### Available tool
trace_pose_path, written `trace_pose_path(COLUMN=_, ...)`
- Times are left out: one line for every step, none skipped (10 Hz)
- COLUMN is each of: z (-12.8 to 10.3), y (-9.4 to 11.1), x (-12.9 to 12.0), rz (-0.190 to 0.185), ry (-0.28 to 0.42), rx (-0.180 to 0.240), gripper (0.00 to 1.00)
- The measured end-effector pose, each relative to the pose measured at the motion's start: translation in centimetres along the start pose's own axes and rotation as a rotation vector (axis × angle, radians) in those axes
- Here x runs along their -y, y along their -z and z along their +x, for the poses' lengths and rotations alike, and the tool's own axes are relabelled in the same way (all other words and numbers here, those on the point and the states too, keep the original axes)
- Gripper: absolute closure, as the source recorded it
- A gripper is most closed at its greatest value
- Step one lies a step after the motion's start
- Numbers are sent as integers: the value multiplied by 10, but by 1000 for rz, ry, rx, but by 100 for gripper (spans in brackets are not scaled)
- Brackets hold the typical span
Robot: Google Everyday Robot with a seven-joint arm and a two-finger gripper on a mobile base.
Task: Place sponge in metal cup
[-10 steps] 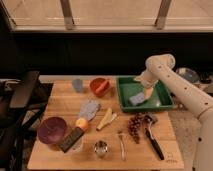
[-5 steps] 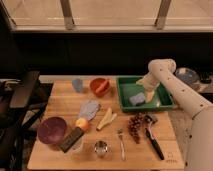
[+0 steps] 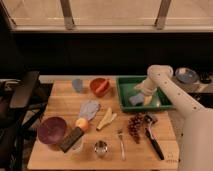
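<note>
- Since a second ago the sponge (image 3: 135, 100) has not shifted, while the arm has lowered toward it.
- It lies flat in the near part of the green tray (image 3: 126, 81), at the far right of the table (image 3: 60, 107).
- My gripper (image 3: 144, 95) sits low in the tray, just beside the sponge on its right and perhaps touching it. The claw is wide open.
- The metal cup (image 3: 101, 148) stands upright at the near edge, well apart to the left, with a fork (image 3: 121, 145) just right of it.
- For a good grasp, I would centre over the sponge, pinch across its short side, then lift straight up to clear the tray wall.
- I judge the carry should pass above the grapes (image 3: 135, 125).
</note>
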Motion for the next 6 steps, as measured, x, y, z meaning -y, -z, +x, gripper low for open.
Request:
trace_pose_path(z=-2, y=-2, x=0, rz=-4, ry=4, rx=0, gripper=32)
trace_pose_path(z=-4, y=-4, x=-2, rz=-13, ry=10, rx=-6, gripper=43)
trace_pose_path(z=-5, y=-3, x=-3, rz=-11, ry=12, rx=-13, gripper=55)
trace_pose_path(z=-4, y=-1, x=-4, rz=-10, ry=12, rx=-21, gripper=65)
trace_pose_path(z=-4, y=0, x=-4, rz=-7, ry=11, rx=-26, gripper=73)
trace_pose_path(z=-5, y=4, x=-2, rz=-1, ry=12, rx=-32, gripper=83)
